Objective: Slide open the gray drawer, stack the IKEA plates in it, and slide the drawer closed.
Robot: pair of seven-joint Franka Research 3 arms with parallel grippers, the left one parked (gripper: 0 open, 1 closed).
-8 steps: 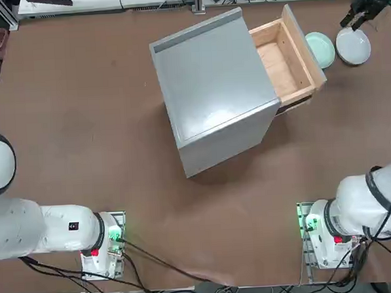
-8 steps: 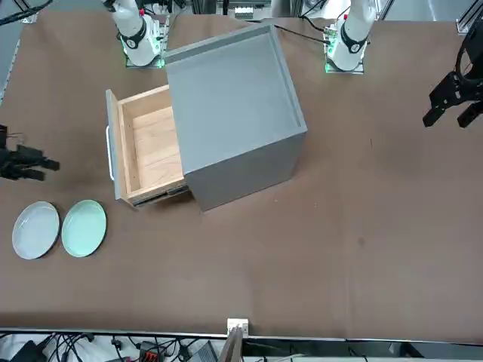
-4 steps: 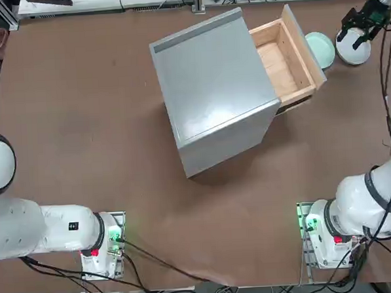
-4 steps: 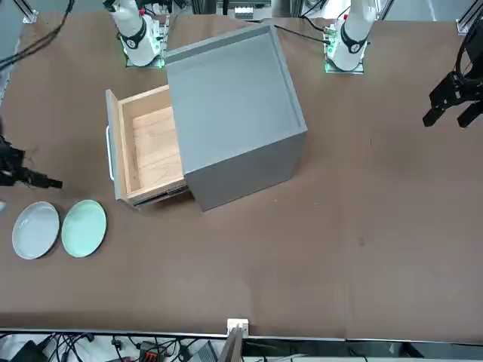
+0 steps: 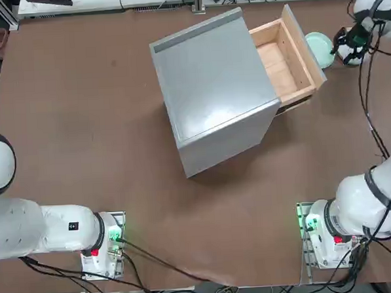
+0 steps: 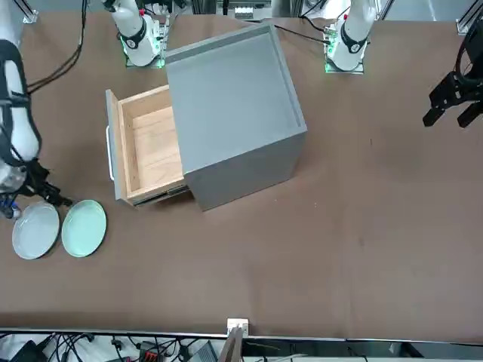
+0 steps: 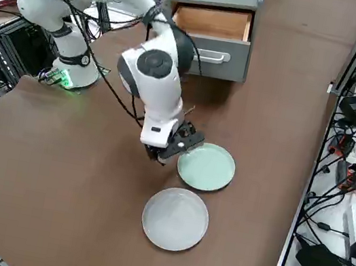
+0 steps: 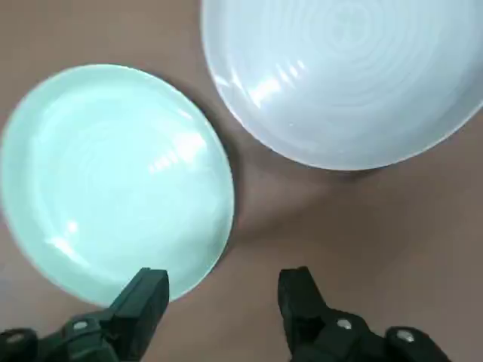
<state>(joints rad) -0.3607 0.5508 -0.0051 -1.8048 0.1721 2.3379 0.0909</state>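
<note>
- While my right arm reaches out, the wide brown table (image 5: 82, 113) carries everything; biggest thing on it is the large plain gray box-shaped cabinet (image 5: 212, 93), set at an angle near the far middle.
- Light wooden-sided gray drawer with a gray front panel (image 5: 284, 58) is pulled out of the cabinet toward my right; wood floor bare in the top and front views, metal handle on the front shows in the right side view (image 7: 209, 56).
- My white right arm (image 7: 157, 77) stretches past the drawer front and bends down over the table beside the plates.
- Small round shallow pale mint green IKEA plate (image 7: 206, 166) lies flat on the table just beyond the drawer front, clear of it.
- Small round shallow white-gray IKEA plate (image 7: 175, 219), same size, lies flat just beside the green one, a thin strip of table between them in the wrist view; neither is in the drawer, not stacked.
- My right gripper (image 8: 223, 298) hangs low over the near rim of the green plate, by the gap between the plates; black fingers (image 8: 143, 302) spread apart, nothing between them, no contact that I can make out.
</note>
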